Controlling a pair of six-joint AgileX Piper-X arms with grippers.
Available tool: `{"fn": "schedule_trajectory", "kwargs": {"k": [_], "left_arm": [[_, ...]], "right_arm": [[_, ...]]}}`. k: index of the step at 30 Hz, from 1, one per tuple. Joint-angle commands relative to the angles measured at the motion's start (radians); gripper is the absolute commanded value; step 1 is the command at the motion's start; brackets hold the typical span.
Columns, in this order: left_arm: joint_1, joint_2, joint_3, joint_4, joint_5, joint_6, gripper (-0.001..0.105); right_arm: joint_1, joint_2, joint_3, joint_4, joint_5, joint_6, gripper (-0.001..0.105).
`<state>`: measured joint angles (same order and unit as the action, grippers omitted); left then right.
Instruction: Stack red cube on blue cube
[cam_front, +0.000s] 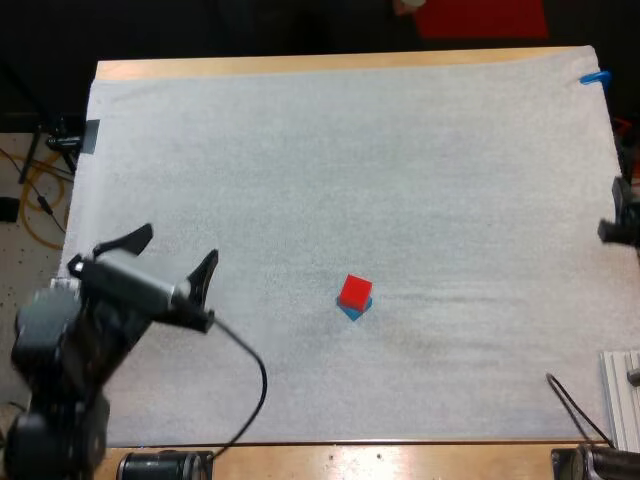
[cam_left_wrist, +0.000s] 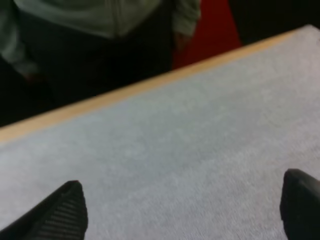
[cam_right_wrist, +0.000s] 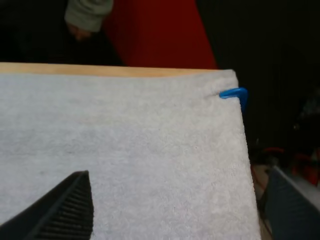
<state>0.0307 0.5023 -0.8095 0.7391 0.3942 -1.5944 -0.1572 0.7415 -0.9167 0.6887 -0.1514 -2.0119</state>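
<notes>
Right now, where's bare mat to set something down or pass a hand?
Bare: the far half of the mat; the stretch between the cube stack and the right jaws at the right edge; the near strip in front of the stack. Taken: mid-mat, red cube on blue cube; near left, the open left jaws.

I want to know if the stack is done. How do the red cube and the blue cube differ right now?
Height: the red cube sits on top; the blue cube lies beneath it, on the mat. Visibility: the red cube shows fully; the blue cube is mostly covered, only a sliver peeking out at the near side. Shared: they form one stack near the mat's middle.
</notes>
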Motion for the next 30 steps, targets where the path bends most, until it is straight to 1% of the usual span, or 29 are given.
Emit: {"fn": "schedule_trajectory", "kwargs": {"k": [1,2,7,8,12,16,20,22,24,27,28,30], "left_arm": [[-0.001,-0.064,0.021,0.004,-0.016,-0.002,0.076],[-0.001,-0.088,0.029,0.004,-0.016,-0.002,0.076],[-0.001,-0.310,0.096,0.030,-0.016,-0.002,0.076],[-0.001,-0.334,0.101,0.045,-0.016,-0.002,0.076],[-0.001,-0.470,0.119,0.138,-0.016,-0.002,0.076],[-0.001,-0.573,0.120,0.222,-0.016,-0.002,0.076],[-0.001,-0.642,0.123,0.296,-0.016,-0.005,0.076],[-0.001,-0.658,0.120,0.370,-0.013,-0.028,0.076],[-0.001,-0.655,0.123,0.409,-0.013,-0.047,0.076],[-0.001,-0.655,0.133,0.400,-0.018,-0.047,0.076],[-0.001,-0.655,0.141,0.391,-0.027,-0.047,0.076],[-0.001,-0.655,0.165,0.372,-0.041,-0.047,0.076]], "right_arm": [[0.001,-0.059,0.034,0.005,-0.010,-0.011,0.070],[0.001,-0.083,0.047,0.005,-0.012,-0.011,0.070],[0.001,-0.281,0.172,0.016,-0.073,-0.005,0.070],[0.001,-0.296,0.185,0.021,-0.073,-0.005,0.070],[0.001,-0.452,0.253,0.072,-0.077,-0.005,0.070],[0.001,-0.596,0.310,0.104,-0.133,-0.005,0.070],[0.001,-0.696,0.333,0.121,-0.169,-0.005,0.070],[0.001,-0.753,0.338,0.132,-0.169,-0.005,0.070],[0.001,-0.794,0.337,0.141,-0.169,-0.005,0.070],[0.006,-0.793,0.330,0.175,-0.181,-0.005,0.070],[0.011,-0.793,0.335,0.177,-0.210,-0.005,0.070],[0.012,-0.793,0.346,0.180,-0.234,-0.002,0.070]]}}
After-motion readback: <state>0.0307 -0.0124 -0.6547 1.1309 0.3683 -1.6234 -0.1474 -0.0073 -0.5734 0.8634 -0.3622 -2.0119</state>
